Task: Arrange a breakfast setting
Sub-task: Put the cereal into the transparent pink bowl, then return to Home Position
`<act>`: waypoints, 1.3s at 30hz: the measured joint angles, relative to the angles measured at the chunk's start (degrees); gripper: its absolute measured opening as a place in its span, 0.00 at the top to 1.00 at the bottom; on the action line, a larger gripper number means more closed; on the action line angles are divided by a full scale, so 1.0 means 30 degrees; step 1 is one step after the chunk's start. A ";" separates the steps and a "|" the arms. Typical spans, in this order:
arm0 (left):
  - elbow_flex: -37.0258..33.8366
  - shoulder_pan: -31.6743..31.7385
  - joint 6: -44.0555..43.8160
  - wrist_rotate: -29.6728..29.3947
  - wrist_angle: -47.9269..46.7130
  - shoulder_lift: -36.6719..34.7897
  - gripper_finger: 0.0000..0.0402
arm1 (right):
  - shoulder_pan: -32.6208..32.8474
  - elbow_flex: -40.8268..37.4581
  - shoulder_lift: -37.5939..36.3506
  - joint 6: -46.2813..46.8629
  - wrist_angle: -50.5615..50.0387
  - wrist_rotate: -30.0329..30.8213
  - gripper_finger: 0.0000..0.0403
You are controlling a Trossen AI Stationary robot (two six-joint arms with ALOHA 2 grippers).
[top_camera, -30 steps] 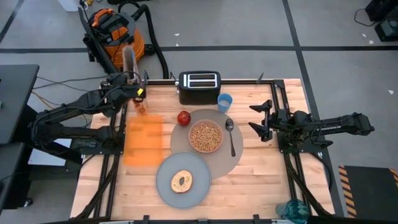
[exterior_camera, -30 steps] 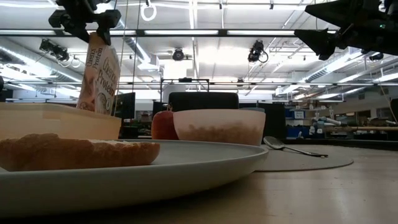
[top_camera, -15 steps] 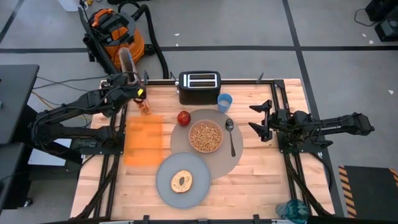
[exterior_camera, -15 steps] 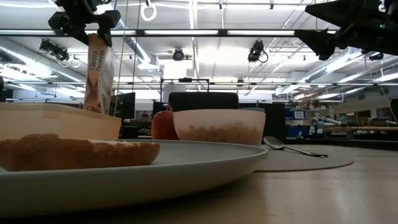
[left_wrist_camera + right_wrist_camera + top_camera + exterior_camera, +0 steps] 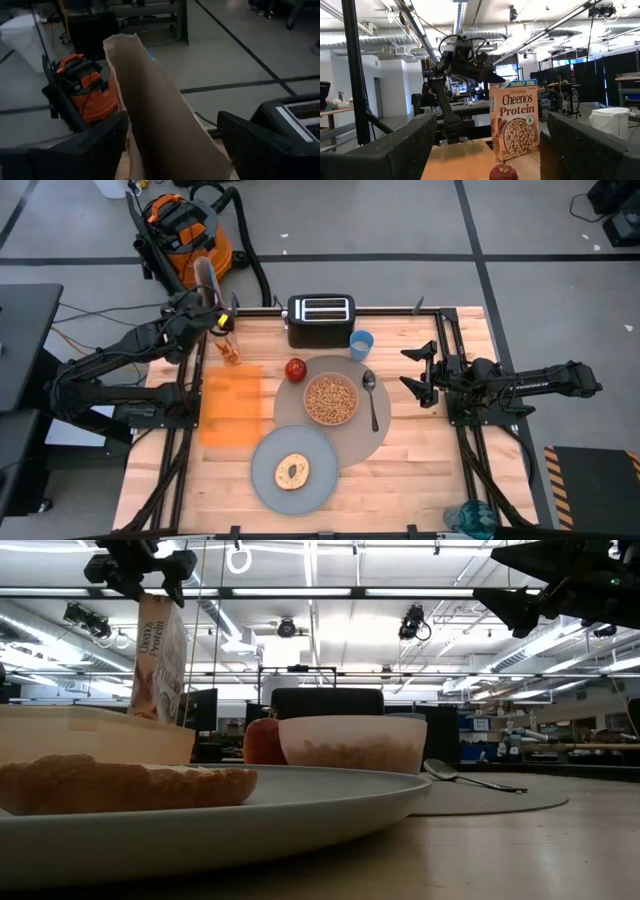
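My left gripper [image 5: 215, 320] is shut on a tall Cheerios Protein cereal box [image 5: 515, 120] over the table's far left. The box also shows in the low view [image 5: 160, 660]. A pink bowl [image 5: 331, 400] of cereal and a metal spoon [image 5: 372, 400] lie on the round grey placemat [image 5: 350, 442]. A red-yellow apple [image 5: 295, 368] sits at the mat's far-left edge and a blue cup [image 5: 361, 343] at its far edge. A bagel [image 5: 292, 471] lies on the blue-grey plate [image 5: 262, 480], near the front. My right gripper [image 5: 412, 372] is open and empty at the right. My left gripper pinches the cereal box's upper end [image 5: 150, 130] between its two fingers [image 5: 95, 150]. It comes from the table's left side, above the box. The box stands upright on the table below the fingers. The orange board hides its bottom in the low view.
A black toaster [image 5: 320, 320] stands at the far edge, right of the box. A flat orange board [image 5: 230, 405] lies at the left, just in front of the box. An orange vacuum [image 5: 185, 230] stands on the floor beyond the table.
My left gripper has turned the cereal box about its upright axis: its front showed, then its narrow side, and now the front shows again. The gripper has gone a little toward the far edge and up, still shut on the box.
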 joint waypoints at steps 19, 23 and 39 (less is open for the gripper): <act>0.3407 -0.2748 0.4579 0.6348 0.4185 0.0004 0.29 | 0.0000 0.0000 -0.0003 -0.0052 0.0002 -0.0061 0.04; 0.1064 -0.5577 0.5891 0.8340 0.8023 0.0057 0.37 | 0.0002 0.0000 -0.0003 -0.0680 0.0010 -0.1356 0.07; -0.8235 -1.1991 0.8715 1.3245 2.0298 0.0822 0.58 | 0.0007 0.0000 -0.0001 -0.0597 0.0021 -0.2514 0.36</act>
